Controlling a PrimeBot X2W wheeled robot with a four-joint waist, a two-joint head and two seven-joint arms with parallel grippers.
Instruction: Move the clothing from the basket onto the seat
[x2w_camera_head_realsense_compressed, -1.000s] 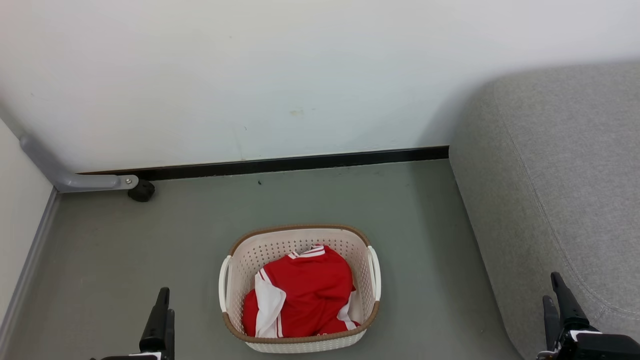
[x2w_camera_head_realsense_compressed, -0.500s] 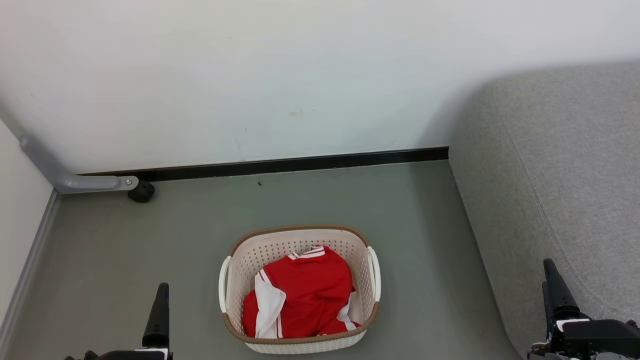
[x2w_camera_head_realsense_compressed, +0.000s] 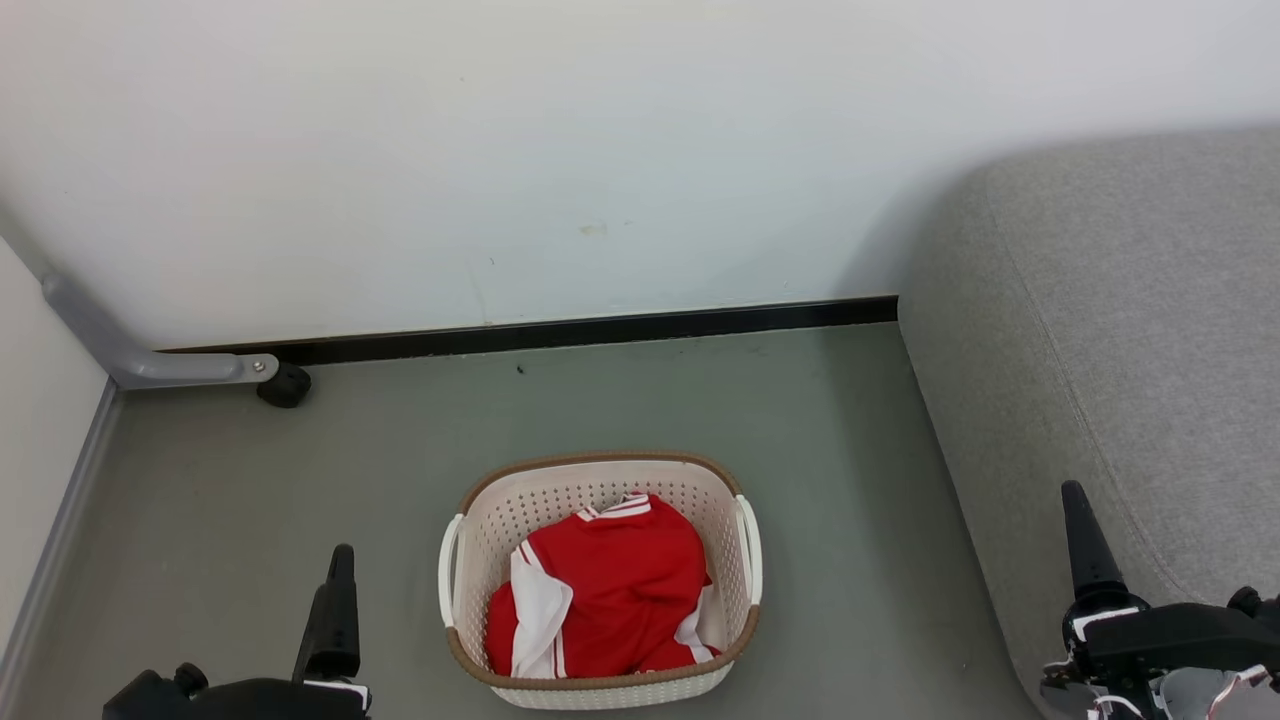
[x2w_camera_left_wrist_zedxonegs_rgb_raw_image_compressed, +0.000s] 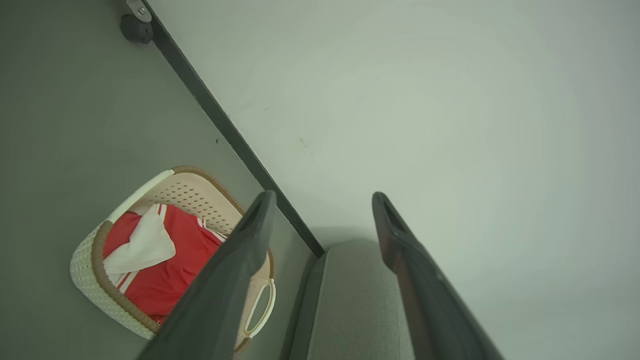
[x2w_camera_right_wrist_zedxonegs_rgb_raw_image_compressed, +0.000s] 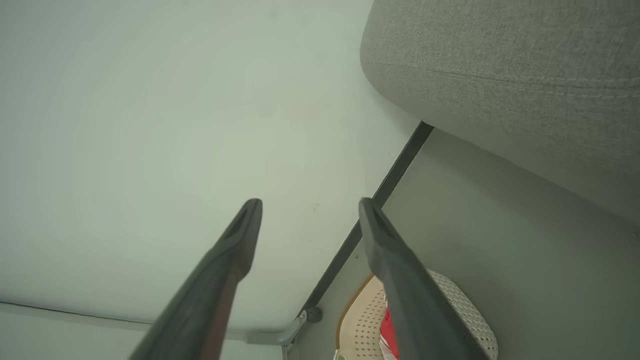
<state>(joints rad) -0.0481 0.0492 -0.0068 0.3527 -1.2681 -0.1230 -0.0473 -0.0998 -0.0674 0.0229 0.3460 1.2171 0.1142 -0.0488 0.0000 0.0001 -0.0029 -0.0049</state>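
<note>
The red clothing with white panels lies bunched inside the cream basket on the floor, low in the middle of the head view. The grey seat fills the right side. My left gripper rises at the lower left, left of the basket and apart from it. In the left wrist view its fingers stand open, empty, with the clothing and basket beyond. My right gripper stands at the lower right against the seat's front; the right wrist view shows it open and empty.
A white wall with a black baseboard runs behind the basket. A grey metal leg with a black caster stands at the back left. Grey floor lies between basket and seat.
Both grippers have risen a little in the head view, the right one shifting slightly left and the left one slightly right. Basket and clothing have not moved.
</note>
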